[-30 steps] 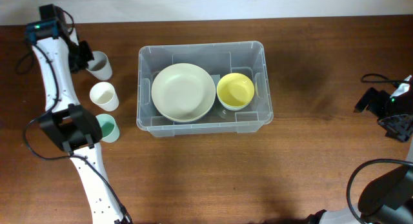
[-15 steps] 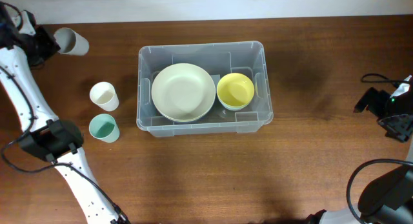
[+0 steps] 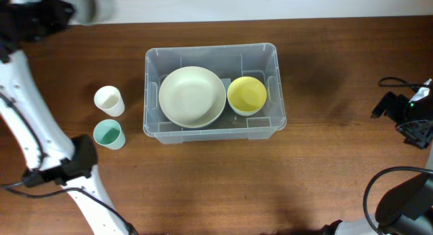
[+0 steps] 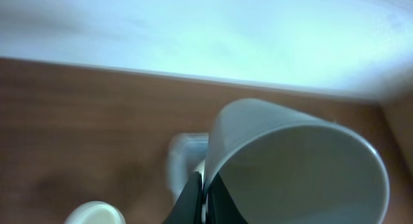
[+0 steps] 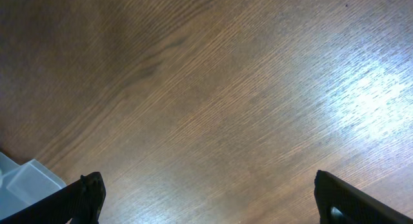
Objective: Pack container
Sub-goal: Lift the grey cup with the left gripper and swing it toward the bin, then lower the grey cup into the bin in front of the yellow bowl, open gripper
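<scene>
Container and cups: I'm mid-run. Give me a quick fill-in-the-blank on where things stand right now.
1. Seen from overhead, the yellow bowl in the container lies to the ___ of the cream dish.
2. Outside the container, ___ cups stand on the table: the white cup and the teal cup.
3. The left hand is shut on a grey ___.
4. The right hand is ___, over bare wood.

Missing words: right; two; cup; open
</scene>
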Available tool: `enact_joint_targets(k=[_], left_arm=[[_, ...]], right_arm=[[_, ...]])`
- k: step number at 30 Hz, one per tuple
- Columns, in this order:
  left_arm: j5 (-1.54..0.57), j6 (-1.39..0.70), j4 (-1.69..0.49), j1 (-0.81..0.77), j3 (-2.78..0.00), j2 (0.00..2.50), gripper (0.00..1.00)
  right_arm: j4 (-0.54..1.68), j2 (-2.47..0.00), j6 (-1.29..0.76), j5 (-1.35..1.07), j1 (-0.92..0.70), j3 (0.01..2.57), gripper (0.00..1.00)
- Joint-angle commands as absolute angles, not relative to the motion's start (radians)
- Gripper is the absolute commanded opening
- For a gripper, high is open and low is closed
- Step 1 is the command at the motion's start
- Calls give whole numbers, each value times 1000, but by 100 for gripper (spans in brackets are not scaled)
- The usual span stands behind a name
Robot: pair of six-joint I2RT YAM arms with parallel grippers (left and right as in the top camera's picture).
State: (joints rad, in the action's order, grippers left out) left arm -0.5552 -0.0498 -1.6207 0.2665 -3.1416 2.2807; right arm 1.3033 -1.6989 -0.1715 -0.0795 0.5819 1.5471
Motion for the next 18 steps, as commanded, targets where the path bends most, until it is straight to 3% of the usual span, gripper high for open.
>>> enact_joint_targets(k=[1, 10, 18], left_arm=[[-581, 64, -1688, 131, -3120, 2283, 1], [-435, 83, -1688, -192, -2941, 2285, 1], [-292, 84, -1688, -377, -2679, 2285, 1]], right_arm=[[1300, -1692, -165, -82, 583, 1543, 99], [1300, -1692, -165, -82, 583, 1543, 99], [1300, -1692, -165, -82, 583, 1543, 99]])
